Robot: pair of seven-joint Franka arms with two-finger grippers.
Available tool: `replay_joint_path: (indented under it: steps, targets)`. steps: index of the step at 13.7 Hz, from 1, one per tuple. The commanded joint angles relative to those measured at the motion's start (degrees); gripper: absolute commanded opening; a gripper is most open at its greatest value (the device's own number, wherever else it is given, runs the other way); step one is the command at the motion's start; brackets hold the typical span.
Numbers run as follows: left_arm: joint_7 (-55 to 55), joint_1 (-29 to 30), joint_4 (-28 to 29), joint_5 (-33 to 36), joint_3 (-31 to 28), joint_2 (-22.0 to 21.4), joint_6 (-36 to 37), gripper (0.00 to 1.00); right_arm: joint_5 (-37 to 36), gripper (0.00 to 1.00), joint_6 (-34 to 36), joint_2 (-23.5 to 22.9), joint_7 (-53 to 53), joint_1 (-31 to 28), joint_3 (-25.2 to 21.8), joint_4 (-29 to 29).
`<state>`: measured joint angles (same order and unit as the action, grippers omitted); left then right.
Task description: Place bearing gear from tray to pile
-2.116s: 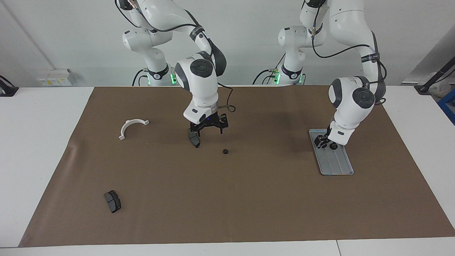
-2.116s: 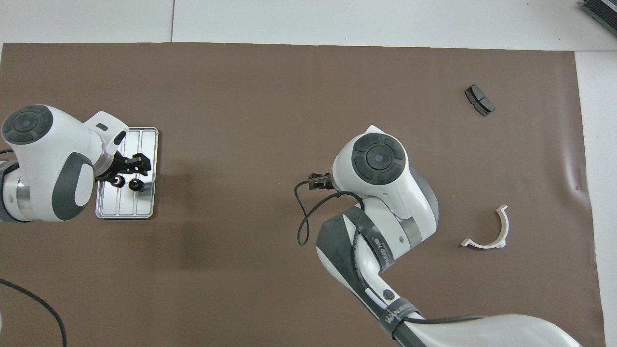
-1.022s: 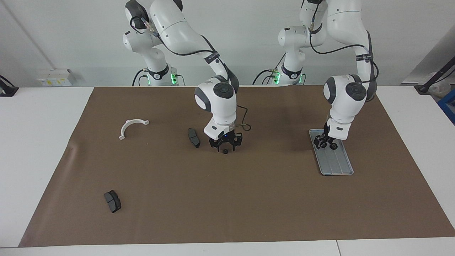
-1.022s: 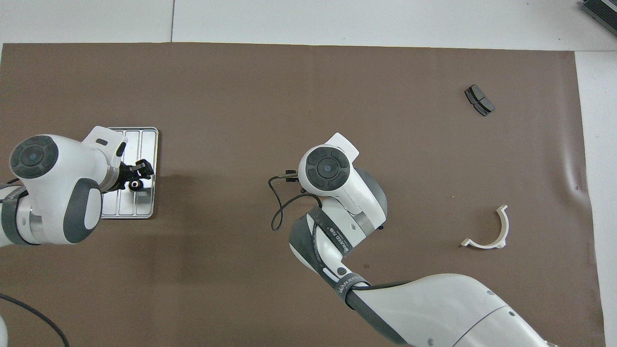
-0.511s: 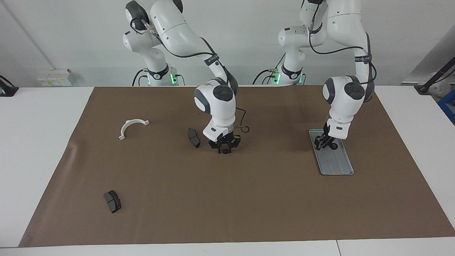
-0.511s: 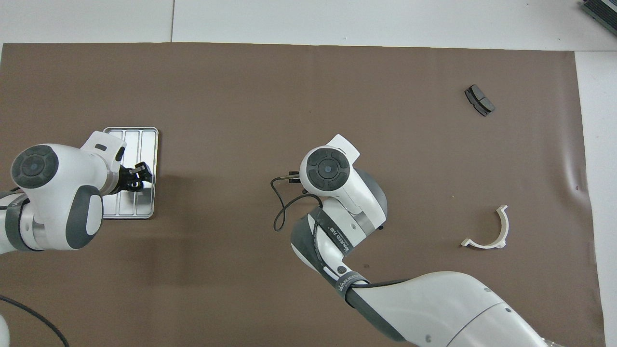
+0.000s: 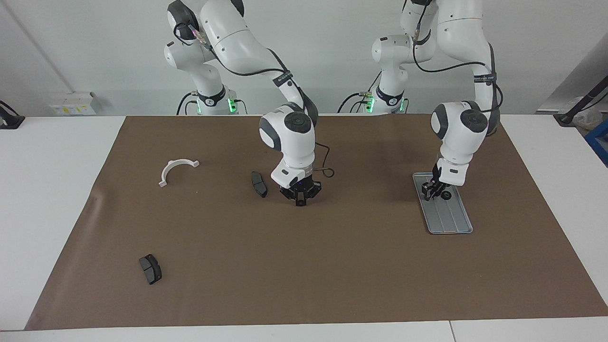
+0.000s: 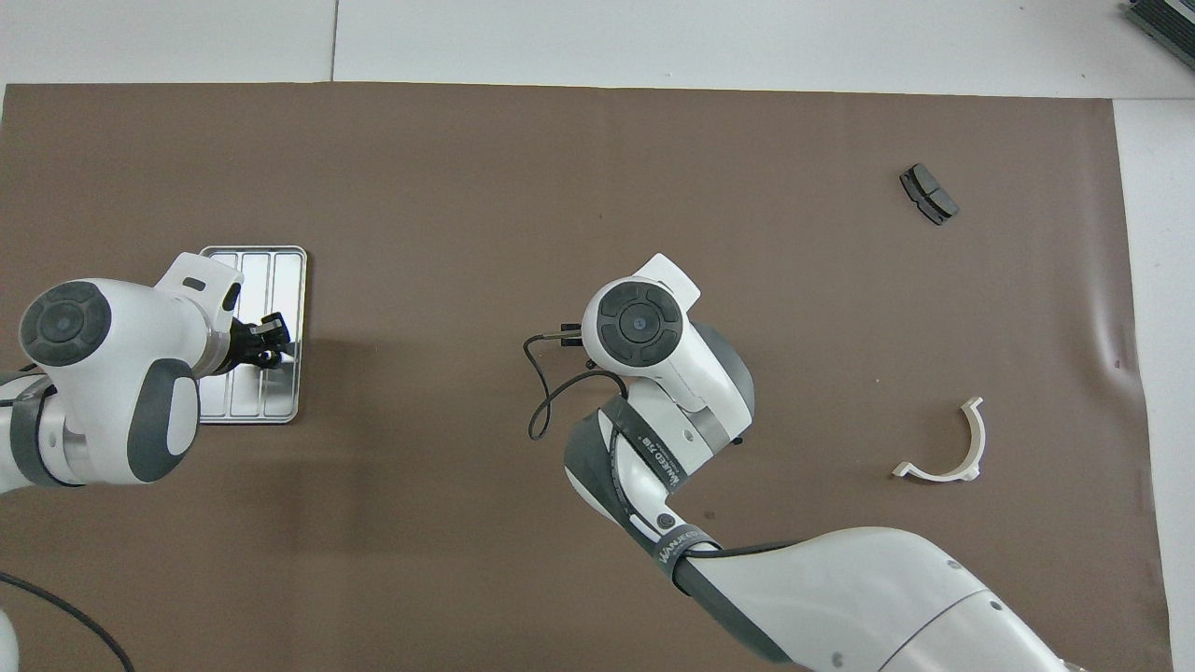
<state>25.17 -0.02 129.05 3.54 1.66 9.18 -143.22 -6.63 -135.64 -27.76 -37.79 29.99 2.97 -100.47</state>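
**Both claws down on gears, nothing moved to the pile yet**

On the tray [image 7: 446, 216] a small black bearing gear [image 7: 445, 194] sits at the end nearer the robots, just beside the left claw [image 7: 431, 192], which is down on that end of the tray. A second gear may be between its fingers; whether this claw is gripping or loose cannot be told.

In the middle of the counter [image 7: 332, 266] the right claw [image 7: 300, 201] is clenched, low on the mat, on the lone gear [image 7: 300, 203] that marks the pile. A dark wedge pad [image 7: 259, 184] lies just beside this claw toward the right arm's end.

Judging from this, the transfer is barely begun: the tray gear must be lifted, carried across and set down by the pile.
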Motion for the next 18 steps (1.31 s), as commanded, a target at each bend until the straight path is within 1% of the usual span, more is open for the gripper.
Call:
replay_joint_path:
  steps: [1,3,5,7,8,11,12,13,15,17,18]
  targets:
    - [-0.4,0.6,1.7,-0.4,0.3,-1.1,-1.4,0.35,-1.5,0.0,0.2,4.8,0.1,-4.7,0.5,-2.5]
    - [-0.6,0.6,1.6,-0.4,0.3,-1.1,-1.4,0.31,-1.5,0.0,0.2,7.4,2.8,-7.4,0.5,-5.3]
    - [-0.8,0.6,1.5,-0.4,0.3,-1.0,-1.4,0.23,-1.5,0.0,0.2,9.4,7.0,-11.2,0.5,-7.7]
    - [-1.4,0.6,0.9,-0.3,0.3,-0.8,-1.4,0.09,-1.3,0.0,0.3,10.1,12.4,-15.0,0.5,-8.7]
    - [-2.1,0.5,-0.7,-0.3,0.3,-0.4,-0.7,0.03,-1.3,0.0,0.2,10.1,14.9,-16.7,0.5,-9.3]
    - [-2.3,-0.2,-6.0,-0.3,0.3,1.3,1.5,0.0,-0.4,0.0,0.0,10.1,27.0,-24.2,0.7,-10.1]
    - [-2.1,-0.6,-7.9,-0.3,0.6,2.3,2.2,0.0,-0.1,0.0,-0.3,9.8,30.2,-25.6,0.8,-10.0]
    - [-1.6,-1.9,-9.8,-0.4,1.0,2.8,2.4,0.0,2.0,0.0,-0.9,9.4,32.2,-26.2,0.8,-9.7]
    - [-0.3,-6.9,-12.6,-1.3,1.0,3.1,4.9,0.0,5.7,0.0,-2.5,8.0,36.7,-27.4,0.7,-8.6]
    - [6.0,-13.8,-13.1,-1.5,0.9,3.4,4.7,0.0,6.5,0.0,-3.7,4.9,37.4,-27.4,0.7,-6.3]
    - [8.8,-17.3,-13.1,-1.5,0.8,3.4,4.4,0.0,6.5,0.03,-4.3,4.5,37.4,-27.4,0.7,-6.1]
